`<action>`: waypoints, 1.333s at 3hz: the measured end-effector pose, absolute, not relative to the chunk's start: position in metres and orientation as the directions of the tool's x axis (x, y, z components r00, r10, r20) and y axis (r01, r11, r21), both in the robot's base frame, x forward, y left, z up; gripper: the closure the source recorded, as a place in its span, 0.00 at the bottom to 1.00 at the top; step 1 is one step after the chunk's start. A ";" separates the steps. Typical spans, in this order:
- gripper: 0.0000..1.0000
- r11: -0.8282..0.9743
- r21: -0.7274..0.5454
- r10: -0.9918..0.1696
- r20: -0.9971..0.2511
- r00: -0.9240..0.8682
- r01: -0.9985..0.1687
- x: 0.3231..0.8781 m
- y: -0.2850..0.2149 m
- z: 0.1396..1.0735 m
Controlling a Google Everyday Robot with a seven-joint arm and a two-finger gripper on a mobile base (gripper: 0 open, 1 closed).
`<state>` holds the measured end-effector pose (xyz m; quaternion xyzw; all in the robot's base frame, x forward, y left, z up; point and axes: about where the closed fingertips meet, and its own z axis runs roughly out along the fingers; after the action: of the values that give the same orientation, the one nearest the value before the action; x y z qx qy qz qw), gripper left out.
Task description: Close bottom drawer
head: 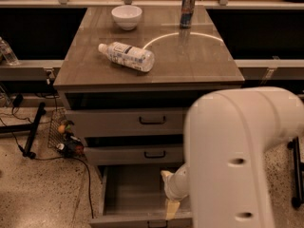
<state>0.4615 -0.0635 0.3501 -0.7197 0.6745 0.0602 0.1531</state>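
— Start at the left. What is there?
— On the floor, off the left edge of the table (199, 65), there is a wire basket (61, 129) and a black cable (89, 189). On top, a plastic bottle (127, 56) lies on its side toward the left edge. A white bowl (126, 16) sits by the back edge, and a can (187, 3) stands upright nearer the back right corner.
— And the drawers?
— Below the front edge, the top drawer (118, 122) and the middle drawer (114, 154) look slightly proud. The bottom drawer (133, 194) is pulled well out toward the camera, with its grey box open to view.
— Where is the gripper?
— The gripper (170, 194) is low over the right side of that box, with one finger in front of the drawer front's top edge. It is spread. The white arm (232, 160) fills the right.
— Which step is this?
— I judge it is setting up the push, since the drawer is not yet moved in.
— What does the next move need?
— Firm contact on the drawer front, then a straight push toward the table's back edge. It should run square to the runners so the box does not jam
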 end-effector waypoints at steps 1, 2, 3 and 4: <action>0.00 -0.005 -0.155 -0.974 -0.225 0.040 -0.988 0.490 -0.081 0.303; 0.00 0.015 -0.130 -0.983 -0.185 0.010 -0.991 0.486 -0.088 0.257; 0.00 0.044 -0.107 -0.979 -0.201 -0.022 -0.993 0.472 -0.100 0.235; 0.00 0.075 -0.093 -0.969 -0.244 -0.050 -0.993 0.460 -0.112 0.211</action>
<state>0.4602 -0.1122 0.2108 -0.6783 0.7229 0.0499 0.1218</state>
